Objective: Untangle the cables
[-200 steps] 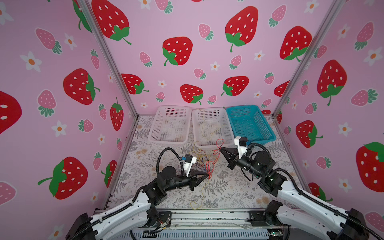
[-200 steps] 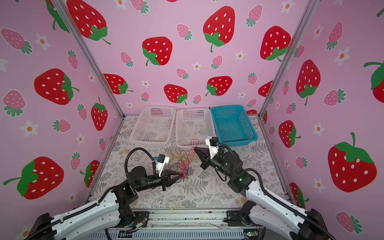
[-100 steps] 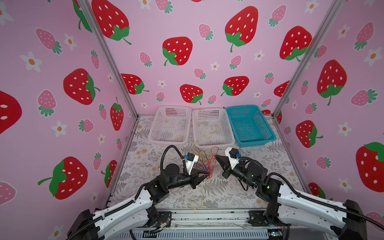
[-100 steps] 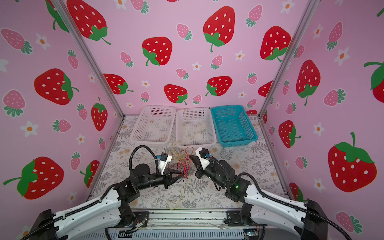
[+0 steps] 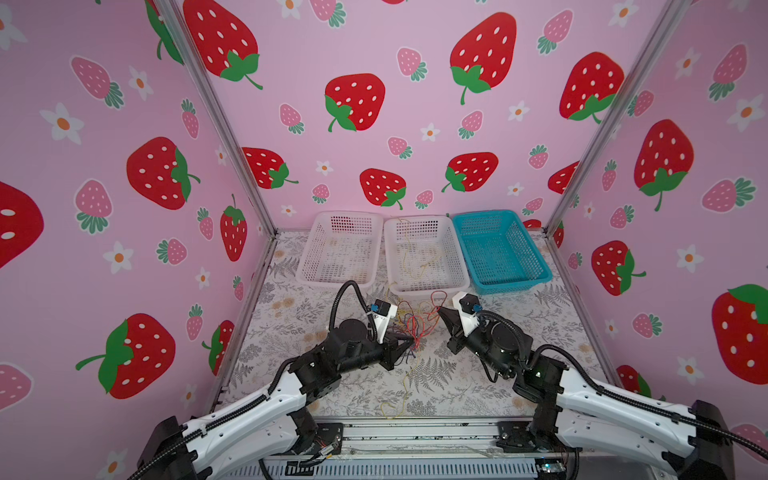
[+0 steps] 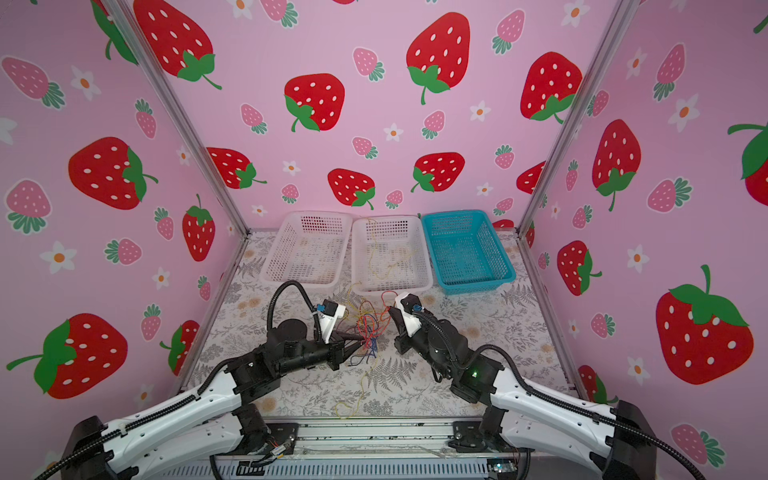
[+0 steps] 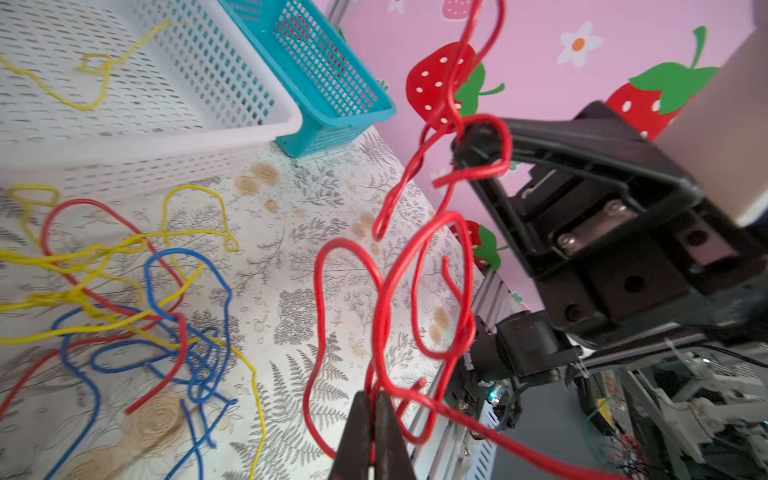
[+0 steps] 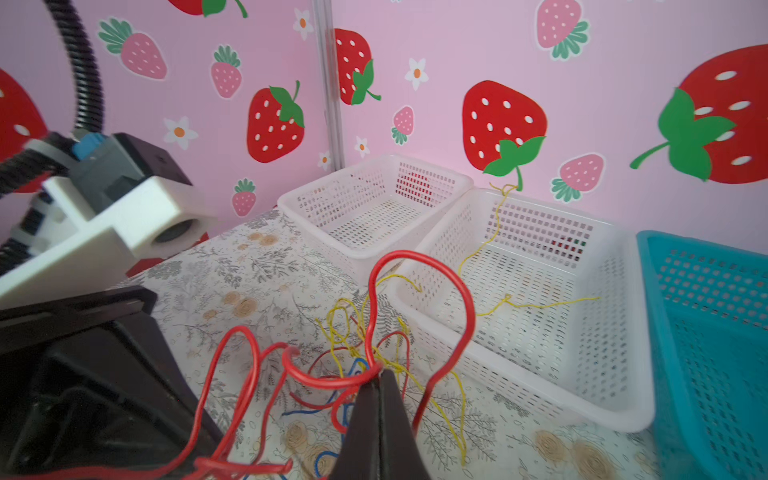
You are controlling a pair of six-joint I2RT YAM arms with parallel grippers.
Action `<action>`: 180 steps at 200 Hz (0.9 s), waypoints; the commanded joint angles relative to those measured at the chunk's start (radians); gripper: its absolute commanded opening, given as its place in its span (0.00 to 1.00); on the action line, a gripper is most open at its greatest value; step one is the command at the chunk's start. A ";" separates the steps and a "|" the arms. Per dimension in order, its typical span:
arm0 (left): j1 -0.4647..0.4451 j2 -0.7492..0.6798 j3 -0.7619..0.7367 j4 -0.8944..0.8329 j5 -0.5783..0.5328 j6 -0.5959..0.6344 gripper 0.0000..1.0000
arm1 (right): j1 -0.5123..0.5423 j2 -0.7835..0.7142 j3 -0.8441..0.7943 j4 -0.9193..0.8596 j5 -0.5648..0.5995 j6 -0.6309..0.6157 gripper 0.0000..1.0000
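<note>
The cables (image 5: 411, 326) (image 6: 368, 328) lie as a loose tangle of thin red, yellow and dark blue strands on the fern-print table, between my two grippers. My left gripper (image 5: 413, 338) (image 7: 374, 395) is shut on a looping red cable (image 7: 380, 291). That same red cable (image 8: 465, 299) runs up to my right gripper (image 5: 440, 309) (image 8: 380, 372), which is shut on it a little higher and farther back. Blue strands (image 7: 153, 270) and yellow strands (image 7: 104, 249) stay on the table. A separate yellow cable (image 5: 415, 257) lies in the middle basket.
Three baskets stand along the back wall: a white basket (image 5: 336, 283), a middle white basket (image 5: 428, 287) and a blue basket (image 5: 515, 284). One yellow strand (image 5: 399, 399) trails toward the table's front edge. Pink strawberry walls close in the left, right and back.
The right gripper came in closer to the left gripper, then drew back slightly, with the red cable between them. The left gripper sank a little. Both stayed shut.
</note>
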 commanded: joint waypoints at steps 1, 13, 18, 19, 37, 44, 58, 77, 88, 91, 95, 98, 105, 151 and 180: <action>0.021 -0.060 0.052 -0.117 -0.114 0.034 0.00 | 0.001 0.012 0.046 -0.203 0.264 0.005 0.00; 0.033 -0.080 0.062 -0.156 -0.118 0.034 0.00 | -0.020 0.069 0.065 -0.262 0.363 0.048 0.00; 0.037 -0.087 0.072 -0.180 -0.123 0.035 0.00 | -0.034 0.084 0.075 -0.295 0.387 0.074 0.00; 0.039 -0.087 0.074 -0.187 -0.124 0.035 0.00 | -0.037 0.088 0.078 -0.301 0.393 0.078 0.00; 0.052 -0.099 0.131 -0.328 -0.154 0.050 0.00 | -0.099 0.122 0.112 -0.406 0.447 0.178 0.00; 0.060 -0.104 0.156 -0.391 -0.170 0.060 0.00 | -0.128 0.117 0.114 -0.430 0.447 0.205 0.00; 0.080 -0.115 0.197 -0.500 -0.201 0.082 0.00 | -0.183 0.077 0.101 -0.437 0.429 0.239 0.00; 0.130 -0.118 0.240 -0.612 -0.211 0.109 0.00 | -0.262 -0.018 0.087 -0.436 0.391 0.267 0.00; 0.168 -0.115 0.254 -0.660 -0.192 0.126 0.00 | -0.301 -0.068 0.081 -0.430 0.365 0.271 0.00; 0.180 -0.112 0.255 -0.668 -0.184 0.131 0.00 | -0.310 -0.080 0.081 -0.430 0.356 0.271 0.00; 0.195 -0.109 0.260 -0.679 -0.172 0.137 0.00 | -0.321 -0.092 0.081 -0.429 0.346 0.271 0.00; 0.205 -0.107 0.261 -0.689 -0.161 0.141 0.00 | -0.329 -0.102 0.081 -0.428 0.341 0.272 0.00; 0.231 -0.102 0.265 -0.702 -0.134 0.149 0.00 | -0.343 -0.121 0.082 -0.430 0.332 0.274 0.00; 0.308 -0.092 0.287 -0.737 -0.005 0.202 0.00 | -0.391 -0.157 0.110 -0.475 0.352 0.291 0.00; 0.311 -0.125 0.292 -0.706 0.045 0.234 0.00 | -0.445 -0.093 0.168 -0.458 0.284 0.276 0.00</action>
